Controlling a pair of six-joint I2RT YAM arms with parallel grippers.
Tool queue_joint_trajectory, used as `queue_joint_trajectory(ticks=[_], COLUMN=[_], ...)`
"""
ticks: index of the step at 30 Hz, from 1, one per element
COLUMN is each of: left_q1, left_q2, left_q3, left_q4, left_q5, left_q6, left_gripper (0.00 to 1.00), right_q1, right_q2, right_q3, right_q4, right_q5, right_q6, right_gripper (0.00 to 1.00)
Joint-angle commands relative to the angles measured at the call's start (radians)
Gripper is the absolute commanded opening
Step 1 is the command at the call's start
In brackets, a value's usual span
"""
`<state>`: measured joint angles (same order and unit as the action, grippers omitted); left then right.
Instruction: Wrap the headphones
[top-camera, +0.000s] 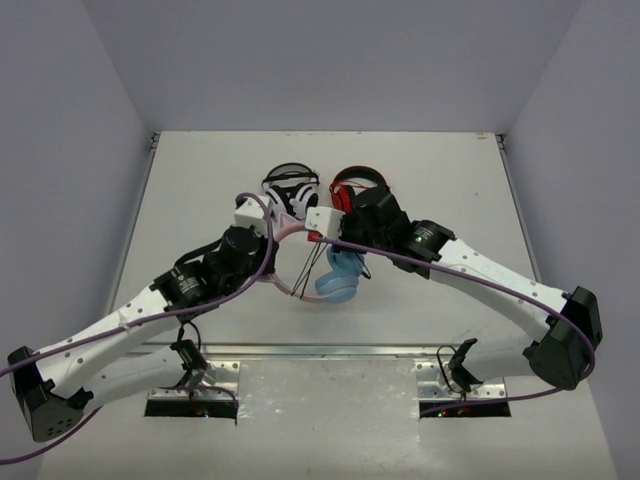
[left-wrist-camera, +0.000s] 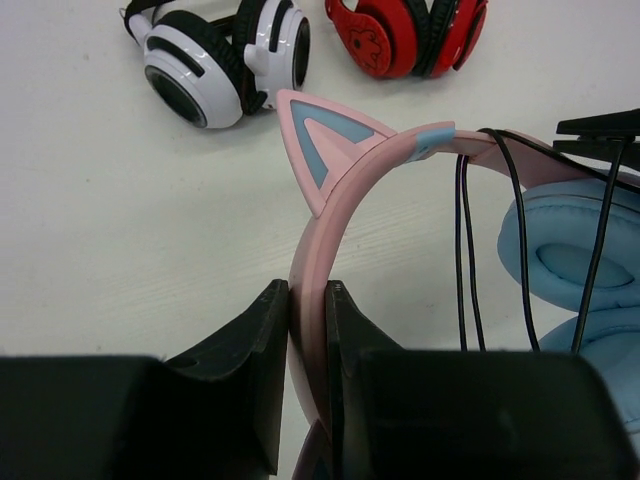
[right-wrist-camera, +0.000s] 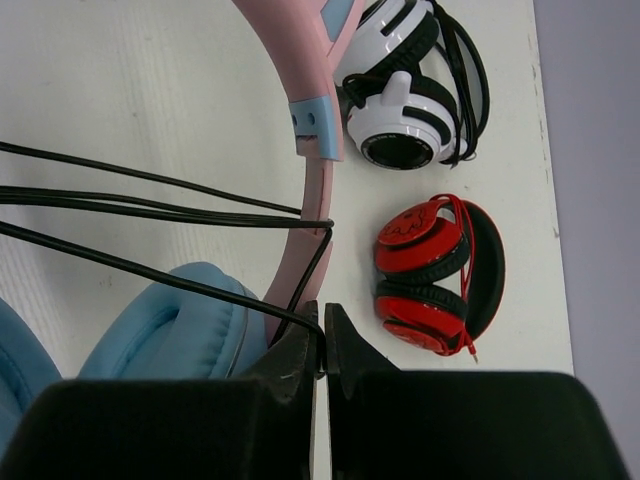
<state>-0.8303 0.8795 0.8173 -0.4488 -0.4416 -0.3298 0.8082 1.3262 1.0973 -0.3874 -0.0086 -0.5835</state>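
**Headphones held at mid-table, both grippers shut**

- Headphones (top-camera: 338, 280) sit near the middle of the table (top-camera: 200, 180), between the two arms. The light blue ear cups (left-wrist-camera: 570, 250) are on the near side and the pink headband (right-wrist-camera: 312, 170) arches toward the far side.
- Left gripper (left-wrist-camera: 308, 300): fingers clamp the pink headband from both sides, with the band running straight up out of the gap. One cat ear (left-wrist-camera: 320, 140) stands on the band just beyond the fingertips.
- Right gripper (right-wrist-camera: 322, 325): fingers pressed together with almost no gap. The thin black cable (right-wrist-camera: 150, 210) runs right into the tips and looks pinched there.
- From the right wrist view, several strands of cable stretch across the open loop of the headband, pulled fairly straight. At least one strand crosses over the band close to the blue slider piece.
- From the left wrist view, strands hang over the headband on the ear-cup side.
- White-and-black headphones (top-camera: 290, 190) lie on the table beyond the grippers, to the left. Red-and-black headphones (top-camera: 358, 185) lie just beside them to the right. Both are apart from the pink pair.
- Whether the ear cups touch the table surface cannot be told.
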Motion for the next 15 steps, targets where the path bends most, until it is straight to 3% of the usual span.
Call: queue_joint_trajectory(ticks=[1,10,15], left_q1=[-0.015,-0.016,-0.016], left_q2=[-0.050,-0.039,-0.034], left_q3=[0.062,0.069,0.074], left_q4=[-0.090,-0.093,-0.085], left_q5=[0.069,0.086,-0.101], left_q6=[0.104,0.250,0.190], left_gripper=[0.00,0.00,0.00], right_q1=[-0.029,-0.027,-0.014], right_q2=[0.002,-0.038,-0.044], right_q3=[-0.022,-0.040,-0.004], right_q4=[0.126,0.139,0.082], right_q5=[0.115,-0.067,-0.123], right_q6=[-0.016,0.043,0.073], right_gripper=[0.02,0.01,0.01])
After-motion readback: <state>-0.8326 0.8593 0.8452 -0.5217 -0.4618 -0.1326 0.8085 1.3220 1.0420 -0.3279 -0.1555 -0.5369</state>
